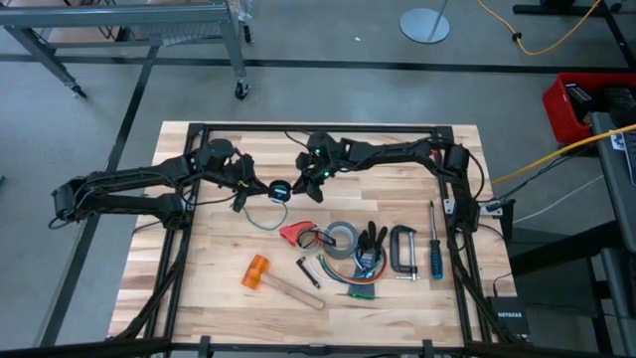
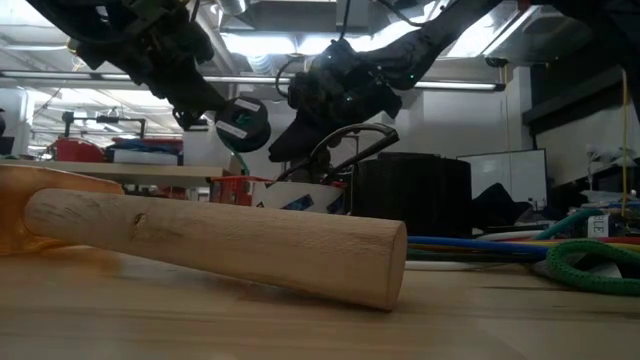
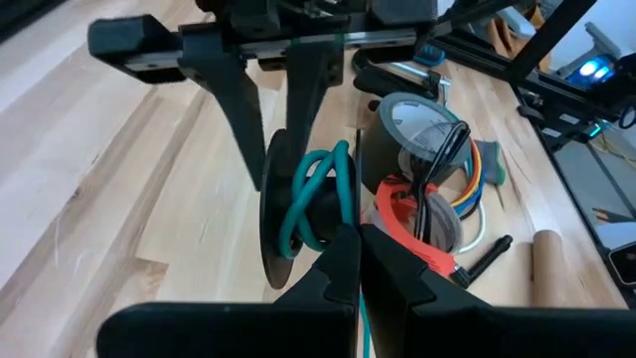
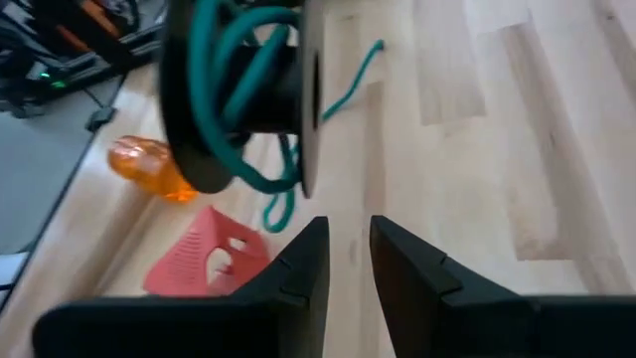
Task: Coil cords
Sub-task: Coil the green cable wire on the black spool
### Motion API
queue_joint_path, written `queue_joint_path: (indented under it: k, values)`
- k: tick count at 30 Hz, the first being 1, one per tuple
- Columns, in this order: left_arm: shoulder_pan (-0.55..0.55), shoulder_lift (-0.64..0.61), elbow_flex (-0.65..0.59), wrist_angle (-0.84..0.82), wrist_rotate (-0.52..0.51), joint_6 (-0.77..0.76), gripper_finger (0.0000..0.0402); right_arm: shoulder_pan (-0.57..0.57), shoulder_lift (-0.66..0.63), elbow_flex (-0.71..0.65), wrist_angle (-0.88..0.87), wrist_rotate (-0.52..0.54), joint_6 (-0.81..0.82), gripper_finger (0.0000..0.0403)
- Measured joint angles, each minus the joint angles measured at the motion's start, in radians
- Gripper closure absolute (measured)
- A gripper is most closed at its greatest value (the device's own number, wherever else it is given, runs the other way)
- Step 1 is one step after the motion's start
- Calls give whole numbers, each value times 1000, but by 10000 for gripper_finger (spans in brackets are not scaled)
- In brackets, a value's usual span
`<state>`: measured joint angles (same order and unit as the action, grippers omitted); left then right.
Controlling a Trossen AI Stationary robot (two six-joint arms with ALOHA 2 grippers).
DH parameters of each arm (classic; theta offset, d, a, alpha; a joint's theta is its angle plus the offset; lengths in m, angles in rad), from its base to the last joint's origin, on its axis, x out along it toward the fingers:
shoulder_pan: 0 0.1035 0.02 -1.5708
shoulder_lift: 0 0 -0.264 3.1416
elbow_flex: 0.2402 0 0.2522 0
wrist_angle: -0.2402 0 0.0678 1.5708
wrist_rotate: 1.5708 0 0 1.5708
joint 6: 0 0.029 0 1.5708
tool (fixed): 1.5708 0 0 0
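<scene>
From where I stand, both arms meet in the air over the far side of the table from the grey tape roll (image 1: pixel 343 237). Between them hangs a small black spool (image 1: pixel 279 190) with the teal cord (image 3: pixel 316 194) partly wound on it. A loose loop of cord droops to the wood, off to the left-arm side of the tape roll.

The left gripper (image 3: pixel 353 249) is clenched tight and seems to pinch the spool's thin flange. The right gripper (image 4: pixel 346 234) sits just beside the spool with its fingers slightly parted and bare wood showing through the gap.

I'd judge the cord light, limp and springy, likely to slip off its turns if let slack. It is better pinched near the spool than far down the loop.

The table (image 1: pixel 219 288) is pale butcher-block. A wooden-handled hammer (image 2: pixel 220 240) lies nearer than the tape roll. Beyond are grey floor, a yellow cable (image 1: pixel 537 40) and a bright workshop.
</scene>
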<state>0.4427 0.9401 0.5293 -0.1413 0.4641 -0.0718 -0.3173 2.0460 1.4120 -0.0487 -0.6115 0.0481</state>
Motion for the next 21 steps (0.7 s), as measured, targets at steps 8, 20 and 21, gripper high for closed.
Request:
queue_joint_path:
  k: [8, 20, 21]
  values:
    - [0, 0, 0, -3, 0, 1, 402, 12, 0, 1, -47, 10, 24, 266]
    - [0, 0, 0, -6, 7, -4, 402, 10, -1, 48, -51, -6, -8, 183]
    - [0, 0, 0, -6, 13, -4, 402, 10, -1, 55, -52, -12, -16, 183]
